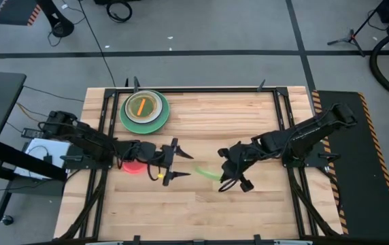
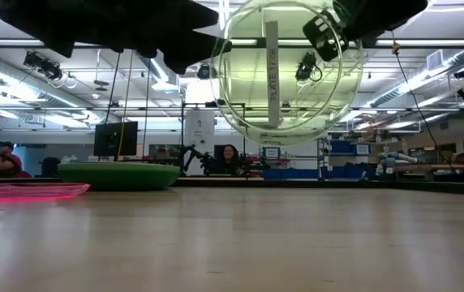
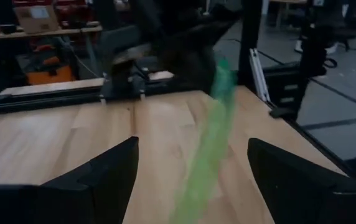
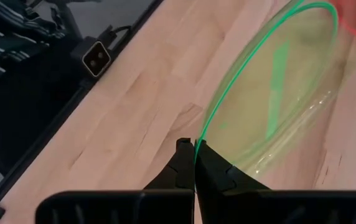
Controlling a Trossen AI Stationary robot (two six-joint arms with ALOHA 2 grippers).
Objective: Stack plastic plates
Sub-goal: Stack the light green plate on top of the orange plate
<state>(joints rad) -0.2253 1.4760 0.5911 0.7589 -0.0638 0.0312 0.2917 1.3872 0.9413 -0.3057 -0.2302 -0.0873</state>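
A translucent lime plate (image 2: pixel 285 73) is up in the air, tilted on edge, and shows as a thin green streak (image 1: pixel 205 171) in the high view. My right gripper (image 1: pixel 220 171) is shut on its rim. My left gripper (image 1: pixel 181 163) is open, facing the plate from the table's left. In the left wrist view the plate (image 3: pixel 212 137) stands between the spread fingers, touching neither. A red translucent plate (image 1: pixel 133 165) lies flat on the table under the left arm. A stack of large green plates (image 1: pixel 143 109) with an orange strip on top rests near the far left corner. My right gripper (image 4: pixel 194 148) pinches the lime plate's rim (image 4: pixel 204 134) between its two fingers, at the edge nearest the arm. The fingers come from the table's right, slanting down. The plate is lifted clear of the table and stands out beyond the fingertips toward the left gripper, tilted on edge.
Black frame rails (image 1: pixel 286 129) run along the table's sides and far edge. Bare wood lies across the table's middle and near half. In the low view, people (image 2: pixel 228 158) sit in the room beyond the table.
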